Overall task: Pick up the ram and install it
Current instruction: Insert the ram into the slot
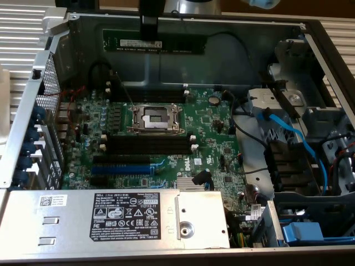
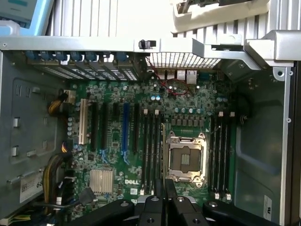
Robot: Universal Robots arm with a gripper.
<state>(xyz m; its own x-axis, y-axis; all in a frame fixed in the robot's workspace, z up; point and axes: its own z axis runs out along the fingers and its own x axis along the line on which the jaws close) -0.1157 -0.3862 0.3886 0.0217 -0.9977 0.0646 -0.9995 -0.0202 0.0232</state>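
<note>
Item: ram (image 1: 177, 44). I judge it a light, stiff, thin board with fragile chips and contact edge and smooth flat faces that could slip.
Best hold: the long upper edge, contacts left free.
Location: raised and level beyond the CPU socket (image 1: 154, 117), above the black slots (image 1: 155, 94) on that side.
My claw (image 1: 150, 33): nearly closed, pinching the ram near its middle.
Pose: pointing down at the motherboard (image 1: 211, 138).

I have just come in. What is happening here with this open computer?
A robot arm's gripper is shut on the ram, a long green stick, and holds it level above the open computer case. The stick is not yet installed: the long black slots on the motherboard below are empty.
</note>
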